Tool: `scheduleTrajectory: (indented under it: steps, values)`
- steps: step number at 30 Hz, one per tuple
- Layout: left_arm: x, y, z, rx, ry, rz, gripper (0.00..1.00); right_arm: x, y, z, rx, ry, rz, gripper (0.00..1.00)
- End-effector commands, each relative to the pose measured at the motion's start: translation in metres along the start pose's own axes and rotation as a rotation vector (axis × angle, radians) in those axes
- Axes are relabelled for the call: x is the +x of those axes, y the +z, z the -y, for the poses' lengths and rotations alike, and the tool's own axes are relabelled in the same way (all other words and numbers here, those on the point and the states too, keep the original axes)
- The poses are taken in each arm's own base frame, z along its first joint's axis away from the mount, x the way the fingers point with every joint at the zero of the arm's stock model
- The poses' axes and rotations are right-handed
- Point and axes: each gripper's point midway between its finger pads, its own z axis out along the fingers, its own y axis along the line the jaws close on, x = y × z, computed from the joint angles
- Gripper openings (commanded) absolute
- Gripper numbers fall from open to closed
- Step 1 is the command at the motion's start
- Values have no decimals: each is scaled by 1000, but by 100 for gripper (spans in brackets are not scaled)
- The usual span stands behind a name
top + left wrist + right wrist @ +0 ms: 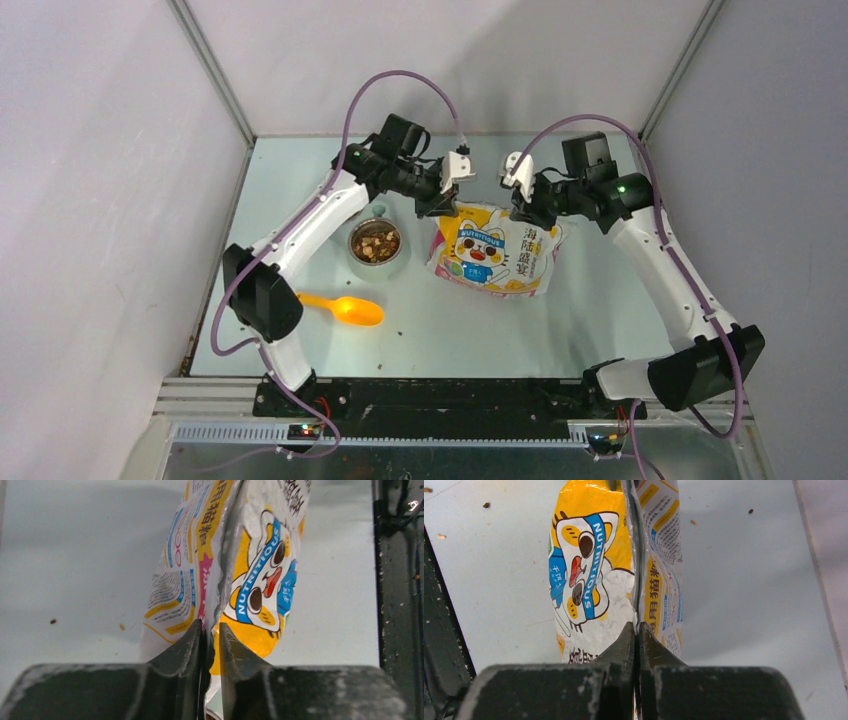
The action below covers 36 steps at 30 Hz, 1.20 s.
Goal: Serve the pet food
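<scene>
The pet food point(376, 243) fills a steel bowl point(354, 258) left of centre. The cartoon-cat bag point(495, 252) is held upright to the bowl's right. My left gripper point(441, 206) is at the bag's top left edge. In the left wrist view its jaws point(210, 630) stand nearly together on the bag's point(260, 575) top seam, with a narrow gap. My right gripper point(521, 207) is at the top right edge. In the right wrist view it point(637, 628) is shut tight on the bag's point(594, 570) seam. The orange scoop point(346, 308) lies empty at the front left.
Stray kibble crumbs lie on the table point(53, 621), point(486, 504). The table's black front rail point(440, 392) carries both arm bases. White walls close in the left, back and right sides.
</scene>
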Motion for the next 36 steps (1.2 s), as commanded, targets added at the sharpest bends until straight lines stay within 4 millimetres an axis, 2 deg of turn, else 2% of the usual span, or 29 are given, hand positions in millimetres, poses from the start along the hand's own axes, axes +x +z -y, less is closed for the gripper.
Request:
scheduleTrajectory:
  steps: [1,2,4,9,11,14,15,16,17,19,20,22,23,25,26,27,28,32,33,34,36]
  values:
    - [-45,-23,14,7,118,153,29,-21,-5,22,77,-8,75,0]
    - [-52,-18,17,14,132,172,33,-22,-5,21,69,-6,79,0]
    - [-64,-7,22,35,172,212,35,-24,-4,20,63,0,91,0]
    - [-80,21,16,59,165,264,32,-27,-6,17,57,-5,109,0]
    - [-83,27,15,65,158,274,23,-28,-6,17,59,-4,119,0]
    - [-81,32,15,64,149,265,3,-30,-6,14,59,7,138,0]
    - [-79,32,15,61,140,261,2,-32,-6,14,57,4,152,1]
    - [-79,31,15,59,137,259,0,-30,-4,12,51,16,155,5]
    - [-77,30,15,58,128,255,0,-34,-3,12,51,10,176,14]
    - [-78,28,16,61,112,260,0,-36,1,11,54,12,211,26]
    - [-78,26,17,66,104,264,0,-34,5,7,45,26,217,30]
    - [-78,24,17,69,93,271,0,-37,11,5,44,24,243,31]
    - [-78,23,17,68,89,275,0,-40,14,9,58,17,256,30]
    - [-78,22,17,68,81,280,0,-42,19,11,64,31,266,20]
    - [-78,21,18,70,80,282,0,-43,20,11,65,46,271,7]
    - [-78,20,18,68,77,285,0,-45,21,14,71,48,276,3]
    - [-77,20,17,67,73,285,0,-46,20,14,73,47,281,0]
    - [-74,16,15,62,60,284,0,-44,14,15,76,53,282,0]
    - [-73,16,16,64,59,285,0,-43,12,16,83,57,281,5]
    - [-72,14,16,64,57,283,0,-39,11,15,81,70,269,22]
    - [-70,12,16,62,58,279,0,-35,6,13,83,82,247,32]
